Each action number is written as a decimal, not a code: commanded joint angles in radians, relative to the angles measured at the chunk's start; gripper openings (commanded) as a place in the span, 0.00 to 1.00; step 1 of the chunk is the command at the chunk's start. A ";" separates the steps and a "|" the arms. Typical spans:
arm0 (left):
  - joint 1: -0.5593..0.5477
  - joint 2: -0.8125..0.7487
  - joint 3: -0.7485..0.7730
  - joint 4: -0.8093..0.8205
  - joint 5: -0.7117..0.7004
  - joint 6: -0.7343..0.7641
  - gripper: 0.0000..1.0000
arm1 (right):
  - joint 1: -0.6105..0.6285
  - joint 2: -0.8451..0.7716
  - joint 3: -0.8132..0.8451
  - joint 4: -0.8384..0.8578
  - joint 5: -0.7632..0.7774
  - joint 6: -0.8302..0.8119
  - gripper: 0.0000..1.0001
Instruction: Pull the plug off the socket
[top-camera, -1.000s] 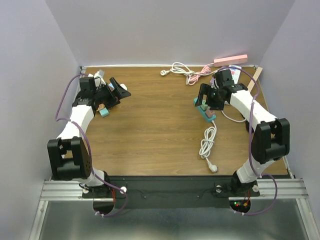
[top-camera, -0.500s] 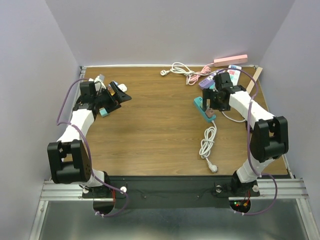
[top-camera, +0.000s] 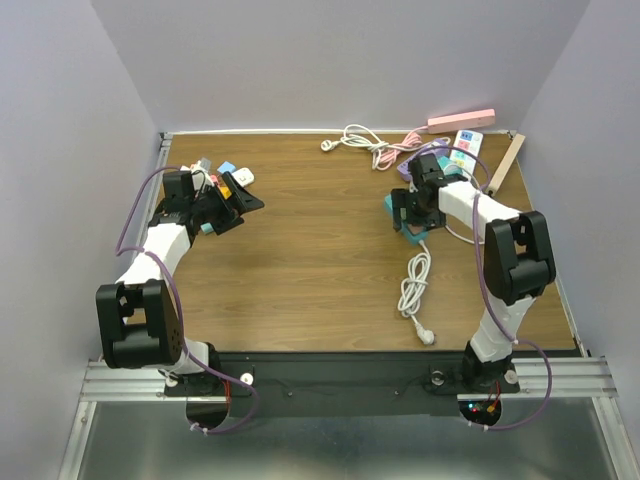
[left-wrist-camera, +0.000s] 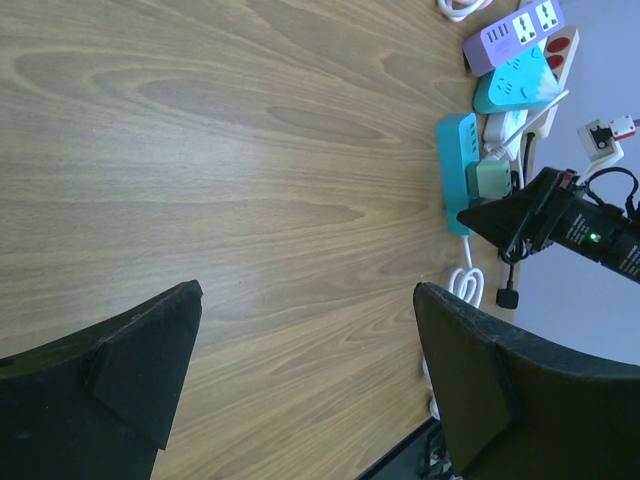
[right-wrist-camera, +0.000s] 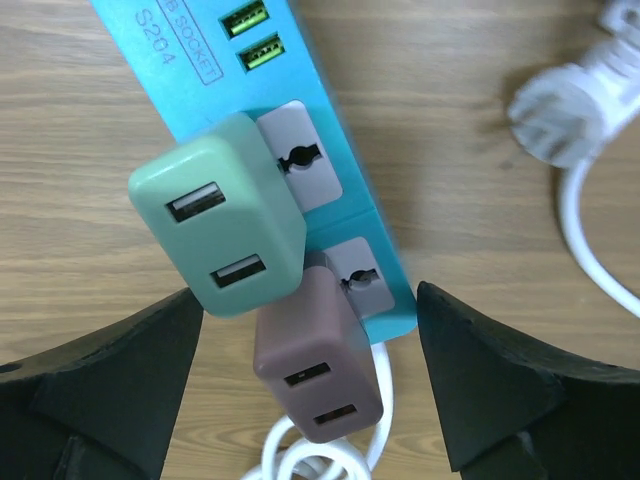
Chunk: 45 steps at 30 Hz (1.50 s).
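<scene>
Teal plastic power strip (right-wrist-camera: 215, 90), printed "S204" and "SOCKET", lies flat on wood-grain table (right-wrist-camera: 60, 150), right of centre.
Two boxy, matte, round-edged two-port USB chargers are plugged in side by side: pale green charger plug (right-wrist-camera: 220, 225) and mauve charger plug (right-wrist-camera: 315, 370).
Right gripper (right-wrist-camera: 308, 298) hangs over them, jaws spread, empty.
Left gripper (left-wrist-camera: 305, 290), far left, is wide open and empty.

Both arms reach forward with elbows bowed outward, left gripper (top-camera: 233, 200) pointing inward, right gripper (right-wrist-camera: 310, 298) angled downward (jaws of each spread wide).
</scene>
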<state>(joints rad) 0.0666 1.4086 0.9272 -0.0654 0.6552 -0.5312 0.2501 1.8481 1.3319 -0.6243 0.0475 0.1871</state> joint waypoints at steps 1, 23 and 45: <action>-0.001 -0.049 -0.004 0.021 0.021 0.019 0.99 | 0.066 0.020 0.064 0.049 -0.069 0.008 0.91; 0.001 -0.054 -0.002 0.012 0.027 0.028 0.99 | 0.422 0.195 0.366 0.031 -0.333 0.026 0.90; -0.108 0.265 0.228 -0.013 0.064 0.122 0.47 | 0.410 -0.136 0.046 0.031 -0.170 0.403 0.57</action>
<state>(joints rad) -0.0017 1.6367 1.0924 -0.0910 0.6926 -0.4416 0.6559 1.7721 1.4883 -0.5938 -0.0406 0.4614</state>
